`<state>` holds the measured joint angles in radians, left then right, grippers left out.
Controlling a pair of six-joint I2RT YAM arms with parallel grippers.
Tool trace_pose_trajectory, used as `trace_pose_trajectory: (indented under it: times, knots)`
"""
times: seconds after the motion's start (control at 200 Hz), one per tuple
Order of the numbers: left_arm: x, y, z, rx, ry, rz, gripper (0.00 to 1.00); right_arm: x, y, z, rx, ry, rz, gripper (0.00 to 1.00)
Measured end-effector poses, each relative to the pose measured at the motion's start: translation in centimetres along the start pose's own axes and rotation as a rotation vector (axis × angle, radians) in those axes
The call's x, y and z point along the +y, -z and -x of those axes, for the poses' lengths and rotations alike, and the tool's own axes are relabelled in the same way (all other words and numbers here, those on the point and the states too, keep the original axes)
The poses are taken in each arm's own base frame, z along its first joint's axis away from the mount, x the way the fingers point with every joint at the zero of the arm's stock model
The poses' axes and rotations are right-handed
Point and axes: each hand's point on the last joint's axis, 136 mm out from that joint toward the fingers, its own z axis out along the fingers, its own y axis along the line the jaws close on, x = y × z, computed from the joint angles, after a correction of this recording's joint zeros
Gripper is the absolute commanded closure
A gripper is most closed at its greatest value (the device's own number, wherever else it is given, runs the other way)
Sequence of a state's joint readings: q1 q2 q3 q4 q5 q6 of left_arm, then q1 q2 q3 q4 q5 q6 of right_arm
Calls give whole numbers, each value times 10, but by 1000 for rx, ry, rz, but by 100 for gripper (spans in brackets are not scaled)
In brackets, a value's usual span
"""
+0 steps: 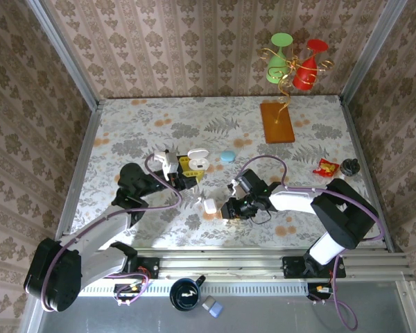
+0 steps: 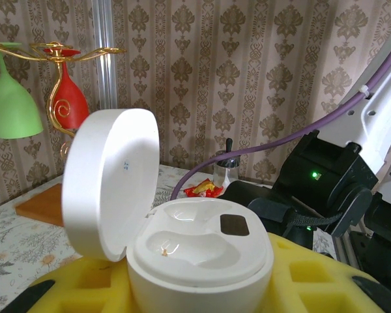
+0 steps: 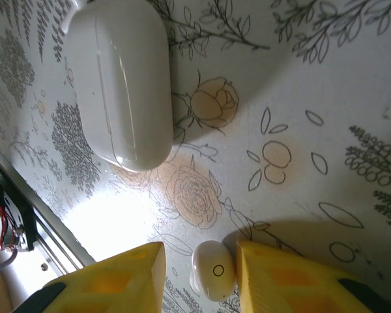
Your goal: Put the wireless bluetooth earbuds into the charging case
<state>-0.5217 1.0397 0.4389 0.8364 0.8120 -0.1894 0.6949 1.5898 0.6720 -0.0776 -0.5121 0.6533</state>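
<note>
My left gripper [image 2: 197,277] [image 1: 187,168] is shut on the white charging case [image 2: 202,254] [image 1: 197,159], yellow fingers [image 2: 313,267] on both sides. Its round lid [image 2: 111,189] stands open to the left and both wells look empty. In the right wrist view a tiny white earbud [image 3: 214,269] lies on the table between my right gripper's [image 3: 199,261] [image 1: 227,209] yellow fingers. The right finger [image 3: 280,280] touches it, while a gap separates it from the left finger [image 3: 124,280]. The jaws are open around it.
A closed white oval case [image 3: 120,78] [image 1: 209,205] lies just beyond the right gripper. A small light-blue oval item [image 1: 227,157], a red wrapper [image 1: 326,166], a black object [image 1: 350,166] and a wine-glass stand on an orange base [image 1: 276,122] sit farther back.
</note>
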Motion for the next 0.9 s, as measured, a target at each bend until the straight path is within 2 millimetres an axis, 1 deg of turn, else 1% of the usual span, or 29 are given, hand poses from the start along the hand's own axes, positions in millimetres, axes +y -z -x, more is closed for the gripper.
trace_pose_trajectory:
  times: [0.14,0.355,0.42,0.605,0.68,0.745,0.785,0.9]
  knots:
    - [1,-1,-2,6,6,0,76,-2,-2,-2,11,9,-6,66]
    - [2,-1,-4,8,9,0,76,-4,-3,-2,13,13,-14,78]
    - [2,-1,-4,10,10,1,76,-4,-3,-2,11,13,-15,79]
    - [5,-3,-10,23,25,4,76,-6,0,0,-10,-9,-57,79]
    - [7,-4,-14,30,28,11,76,-9,7,1,-34,-28,-96,80]
    - [11,-5,-16,34,20,30,76,-12,17,5,-71,-51,-141,82]
    - [14,-5,-18,36,9,45,77,-12,25,11,-105,-62,-168,84]
    - [21,-11,-26,56,-34,100,78,-9,50,30,-207,-108,-239,85]
